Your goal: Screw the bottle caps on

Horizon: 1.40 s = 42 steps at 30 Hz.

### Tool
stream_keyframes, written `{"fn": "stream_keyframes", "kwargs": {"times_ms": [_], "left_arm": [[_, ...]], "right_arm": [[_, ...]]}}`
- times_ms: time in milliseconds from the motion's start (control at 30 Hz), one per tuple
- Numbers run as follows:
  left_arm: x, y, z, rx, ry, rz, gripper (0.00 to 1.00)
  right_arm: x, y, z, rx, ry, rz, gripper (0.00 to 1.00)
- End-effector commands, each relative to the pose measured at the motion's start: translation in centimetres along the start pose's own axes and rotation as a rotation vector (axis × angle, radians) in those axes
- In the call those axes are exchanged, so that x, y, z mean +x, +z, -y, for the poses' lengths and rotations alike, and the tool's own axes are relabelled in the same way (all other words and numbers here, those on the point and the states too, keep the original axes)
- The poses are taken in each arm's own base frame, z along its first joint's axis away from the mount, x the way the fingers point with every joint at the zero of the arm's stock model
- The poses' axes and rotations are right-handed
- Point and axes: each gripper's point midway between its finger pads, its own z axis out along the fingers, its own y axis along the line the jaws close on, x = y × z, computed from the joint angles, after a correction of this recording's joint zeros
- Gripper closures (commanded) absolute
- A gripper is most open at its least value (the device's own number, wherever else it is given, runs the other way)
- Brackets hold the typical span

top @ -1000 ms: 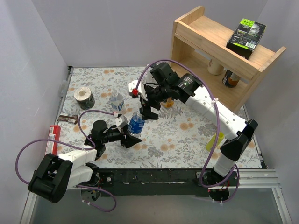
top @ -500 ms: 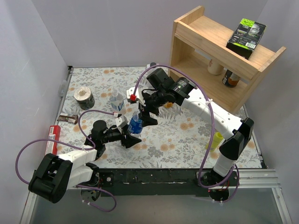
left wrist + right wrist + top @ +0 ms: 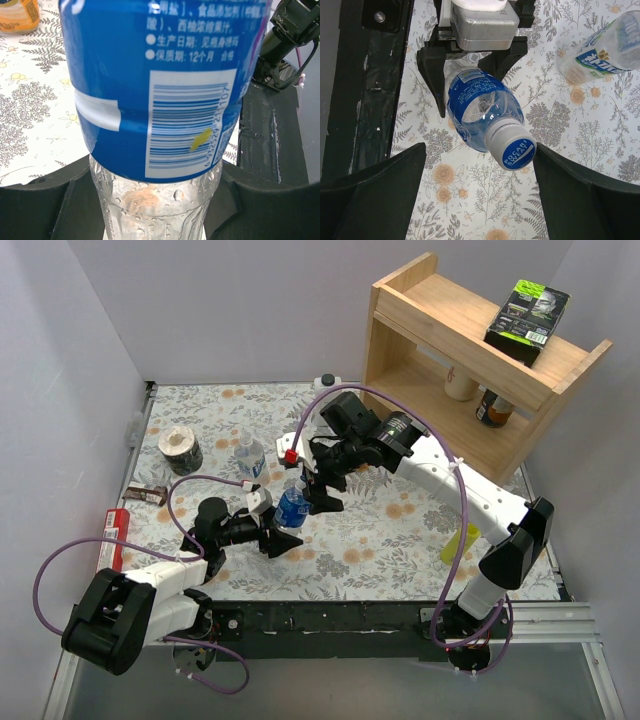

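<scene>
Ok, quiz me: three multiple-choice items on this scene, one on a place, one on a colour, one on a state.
1. Where on the shelf is the box?
A) lower board
B) top board
C) hanging off its side

2. What colour is the label of the bottle in the left gripper?
A) orange
B) green
C) blue

3. How is the right gripper?
A) open, a finger on either side of the cap
B) shut on the cap
C) out of view

Answers:
1 B, the box lies on the top board.
2 C, the left wrist view shows a blue label.
3 A, the right wrist view shows a gap between the left finger and the cap.
</scene>
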Motion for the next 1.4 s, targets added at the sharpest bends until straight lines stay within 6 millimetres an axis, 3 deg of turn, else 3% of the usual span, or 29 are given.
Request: {"fn": "stream_keyframes", "kwargs": {"times_ms": [0,433,567,600,733,800,833,900,967,1100,1367], "left_arm": [[-1.1,-0.3,-1.8,-0.087,-0.017,0.043,1.0],[-1.1,-0.4,-1.9,-0.094,-0.016,0.044,1.0],[-1.0,-0.3,-0.9,-0.015,0.012,0.005,1.0],[-1.6,-0.2,-0.1,0.043,0.039,0.002,1.0],[-1.5,-0.2,1.8,0.176,0.095,-0.092,1.0],[-0.4,-0.6,2.2,0.221,0.134,-0.153,1.0],[-1.3,-0.5,2.0,0.229,0.174,-0.154,1.0],[-0.5,-1.0,2.3,0.25,0.167,-0.211,1.0],[-1.1,-0.8,1.8,0.252,0.248,-0.217,1.0],[-1.3,-0.9,1.5,0.246,0.272,-0.235,1.0],[-2.4,-0.4,0.8,0.238,0.298,-0.228,1.0]], "right_arm": [[1.3,-1.7,-3.2,-0.05,0.066,-0.066,0.08],[2.4,-2.5,-4.8,-0.098,0.12,-0.121,0.1],[-0.5,-4.8,-2.0,0.027,0.065,-0.048,0.12],[-2.1,-5.9,-0.8,0.07,0.012,-0.014,0.12],[-3.5,-7.5,1.1,0.13,-0.16,0.003,0.22],[-3.7,-7.8,0.9,0.132,-0.238,0.016,0.27],[-3.4,-7.4,0.6,0.106,-0.289,0.017,0.28],[-3.1,-7.2,-0.3,0.068,-0.367,0.009,0.29],[-2.3,-6.6,-1.9,0.0,-0.445,-0.015,0.31],[-1.7,-6.2,-3.3,-0.068,-0.505,-0.023,0.34],[-0.9,-5.7,-3.8,-0.074,-0.536,-0.044,0.36]]}}
